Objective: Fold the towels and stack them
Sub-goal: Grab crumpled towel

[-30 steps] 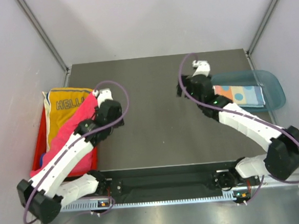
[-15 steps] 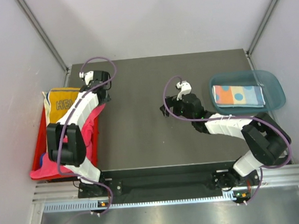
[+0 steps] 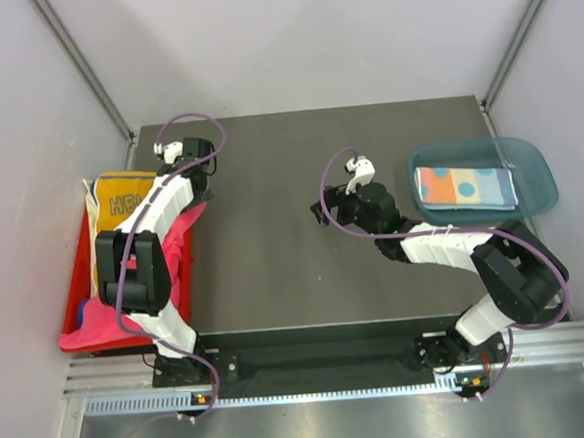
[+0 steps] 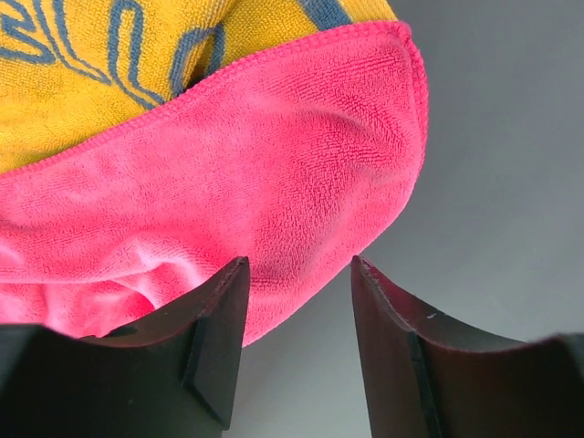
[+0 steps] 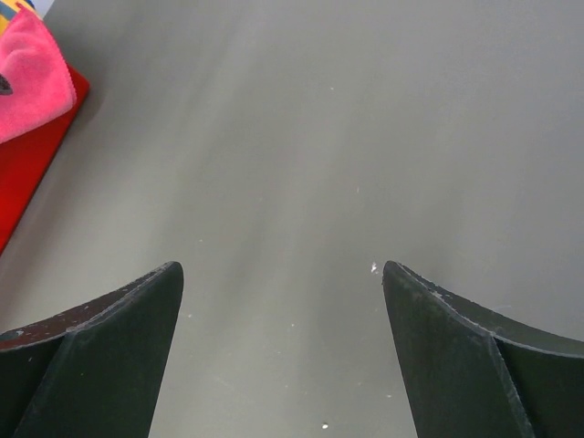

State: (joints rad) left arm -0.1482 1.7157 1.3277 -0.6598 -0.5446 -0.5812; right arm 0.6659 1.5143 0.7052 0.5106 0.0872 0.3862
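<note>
Hot pink fuzzy towel (image 4: 274,201) overlaps the yellow lettered towel (image 4: 91,91), so the left gripper (image 4: 297,274), half open at its corner, might drag both; right gripper (image 5: 280,274) is spread wide, empty.

Soft, even light is falling from above, leaving only faint shadows on the bench (image 3: 276,280), which is giving off a pale streaky sheen. My left claw (image 4: 298,274) is showing dark and nearly featureless up close; the pink towel (image 4: 274,173) is reading crisp.

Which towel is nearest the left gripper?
The hot pink towel, just ahead of the left gripper; the yellow towel lies beyond it, the dotted towel far off.
</note>
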